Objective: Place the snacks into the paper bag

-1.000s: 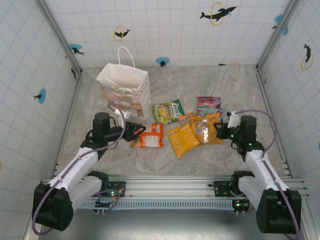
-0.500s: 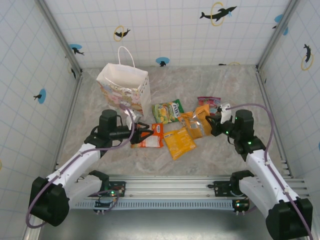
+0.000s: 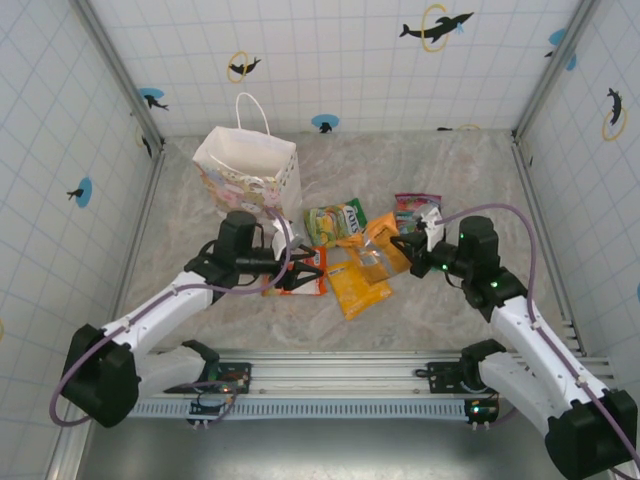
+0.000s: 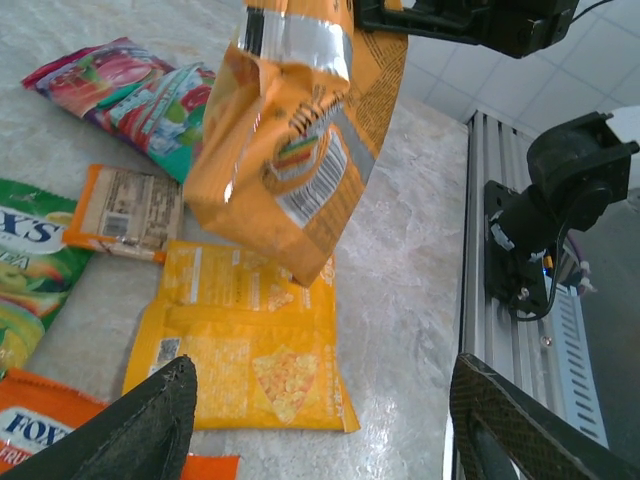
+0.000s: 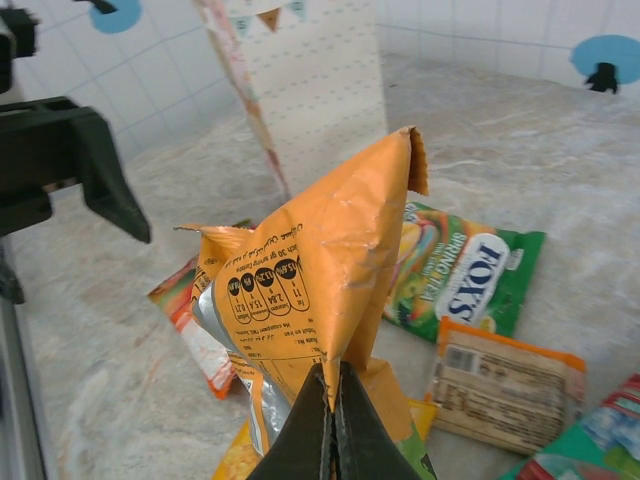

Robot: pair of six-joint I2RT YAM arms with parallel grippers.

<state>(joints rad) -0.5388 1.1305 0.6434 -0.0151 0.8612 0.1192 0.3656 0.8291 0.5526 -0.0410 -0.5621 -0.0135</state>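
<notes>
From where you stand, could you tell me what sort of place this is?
Probably a robot test enclosure: gridded white walls with dolphin stickers, a marbled tabletop, an aluminium mounting rail.

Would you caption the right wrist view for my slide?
Right gripper holds an orange snack packet aloft, the paper bag behind.

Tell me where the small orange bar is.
In the left wrist view, the orange bar lies flat between the green packet and the teal packet.

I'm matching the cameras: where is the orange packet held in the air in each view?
Top external: orange packet just right of centre.
Left wrist: orange packet hanging, top centre.
Right wrist: orange packet, centre.
Shared landmark: green Fox's packet, lying flat nearby.
</notes>
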